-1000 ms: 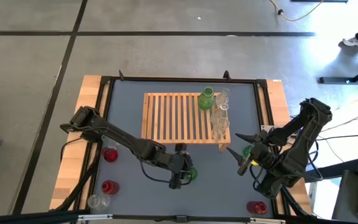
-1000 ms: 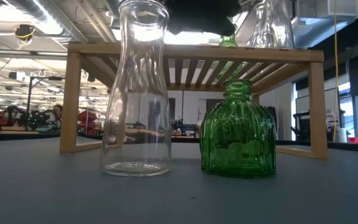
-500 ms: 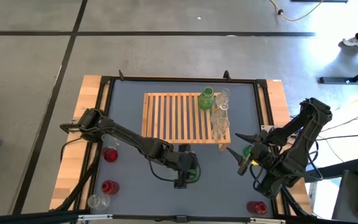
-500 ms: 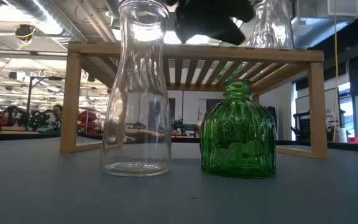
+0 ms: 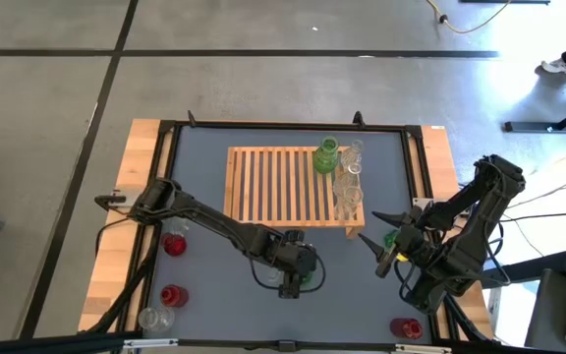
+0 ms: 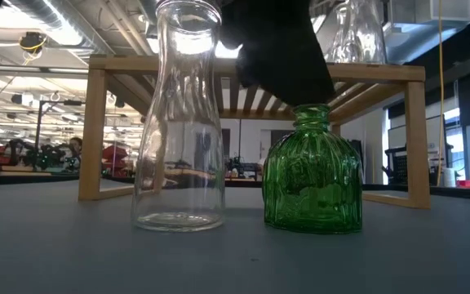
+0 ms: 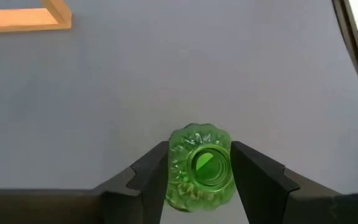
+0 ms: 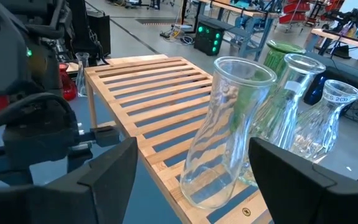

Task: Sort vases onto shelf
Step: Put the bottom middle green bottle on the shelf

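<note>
**Left arm drops over the squat green vase**

Since a second ago, the left gripper (image 5: 298,278) has slid rightward across the lower middle of the high view and come down; in the low view its dark bulk now fills the upper centre, reaching the neck of the green vase (image 6: 313,171), where earlier it only showed at the top edge. The left wrist view shows the fingers (image 7: 151,177) standing either side of the ribbed green vase (image 7: 199,167), close against it; whether they press on the glass I cannot tell. A tall clear vase (image 6: 179,114) stands just left of the green one in the low view, both on the grey table (image 6: 72,253) in front of the shelf (image 5: 288,184).

At the right of the high view the right gripper (image 5: 373,246) waits with fingers spread, holding nothing. More vases, green and clear (image 5: 347,182), stand along the shelf's right edge, and red vases (image 5: 173,244) sit at lower left.
</note>
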Motion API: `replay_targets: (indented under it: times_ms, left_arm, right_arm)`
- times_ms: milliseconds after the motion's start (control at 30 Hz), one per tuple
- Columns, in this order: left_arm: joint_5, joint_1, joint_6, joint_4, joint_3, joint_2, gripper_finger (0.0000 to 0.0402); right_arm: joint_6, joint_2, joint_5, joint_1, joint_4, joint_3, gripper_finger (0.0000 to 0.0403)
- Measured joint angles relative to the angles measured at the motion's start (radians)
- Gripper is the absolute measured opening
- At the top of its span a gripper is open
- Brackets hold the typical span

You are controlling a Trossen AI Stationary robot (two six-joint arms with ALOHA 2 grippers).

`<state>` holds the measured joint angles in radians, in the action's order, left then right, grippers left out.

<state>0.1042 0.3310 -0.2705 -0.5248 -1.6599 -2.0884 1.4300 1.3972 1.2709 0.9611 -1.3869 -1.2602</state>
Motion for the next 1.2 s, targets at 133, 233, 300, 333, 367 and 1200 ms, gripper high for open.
replay_targets:
  times_ms: [133,233,300,333,367,1200]
  left_arm:
    - [-0.019,0.001,0.000,0.004,0.000,0.000,0.0165]
    - [-0.020,0.002,0.000,-0.005,0.000,-0.001,0.0165]
    - [-0.024,0.001,0.000,-0.004,0.000,-0.007,0.0165]
    - [-0.025,0.001,0.001,-0.006,0.001,-0.009,0.0165]
    - [-0.027,0.002,0.001,-0.008,0.001,-0.010,0.0165]
    - [-0.044,-0.005,0.019,-0.017,-0.010,-0.023,0.0165]
  right_arm:
    - [0.000,0.000,0.000,0.000,0.000,0.000,0.0294]
    - [0.000,0.000,0.000,0.000,0.000,0.000,0.0294]
    - [0.000,0.000,0.000,0.000,0.000,0.000,0.0294]
    - [0.000,0.000,0.000,0.000,0.000,0.000,0.0294]
    - [0.000,0.000,0.000,0.000,0.000,0.000,0.0294]
    - [0.000,0.000,0.003,0.000,0.000,0.000,0.0294]
